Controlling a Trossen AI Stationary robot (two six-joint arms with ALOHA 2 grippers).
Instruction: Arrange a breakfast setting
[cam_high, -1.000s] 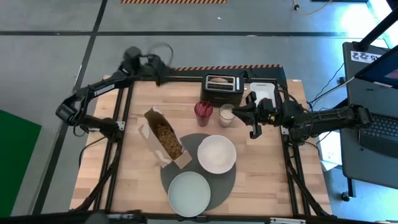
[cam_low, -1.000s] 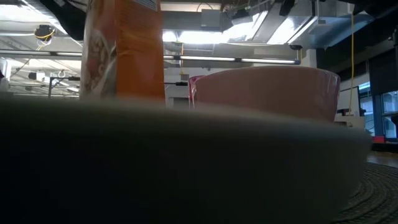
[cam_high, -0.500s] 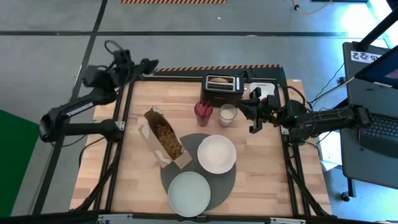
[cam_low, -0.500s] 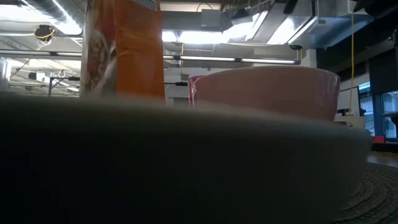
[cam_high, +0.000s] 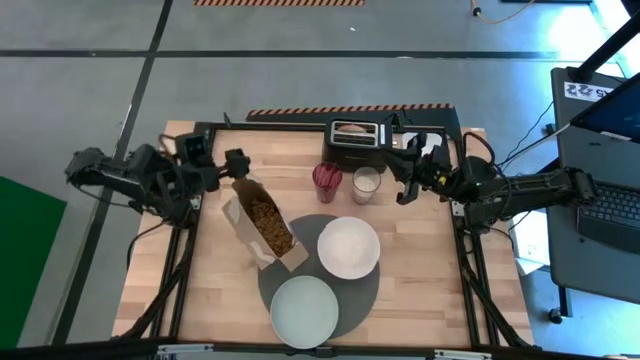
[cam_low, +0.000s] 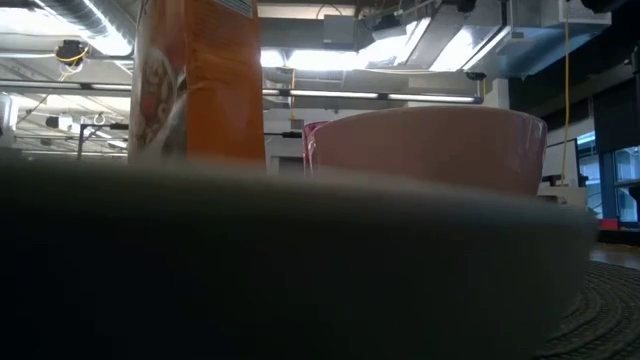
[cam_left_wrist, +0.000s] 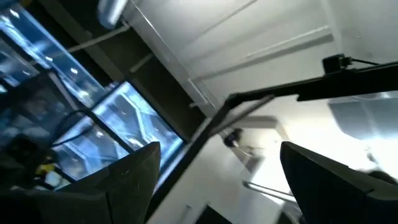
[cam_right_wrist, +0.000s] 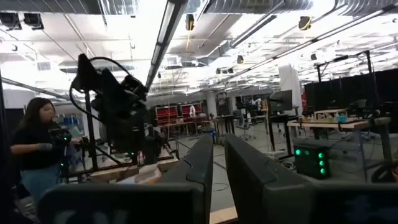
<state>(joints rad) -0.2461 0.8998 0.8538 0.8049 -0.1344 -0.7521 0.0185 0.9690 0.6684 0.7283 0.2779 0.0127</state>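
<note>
Pale wooden planks formed the desk (cam_high: 420, 290), where nearest the front a pale mint-green flat plate (cam_high: 304, 311) and a white round bowl (cam_high: 348, 246) sat on a large round dark-grey placemat (cam_high: 372, 290), apparently gathered as one place setting, with an open brown cereal bag (cam_high: 263, 225) at the mat's edge. Farther back stood a glass of milk (cam_high: 365, 184), a red cup (cam_high: 326, 176) and a black toaster (cam_high: 358, 143), while the left gripper (cam_high: 236, 165) hung at the desk's left edge with jaws apart and the right gripper (cam_high: 404, 180) hovered near the glass with jaws together, empty. Only the overhead view gave this layout; the low view was blocked by the plate's rim, and I saw no spoon.

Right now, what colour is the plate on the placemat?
Pale mint green. The plate sits at the placemat's near edge; the high view shows it best.
</note>
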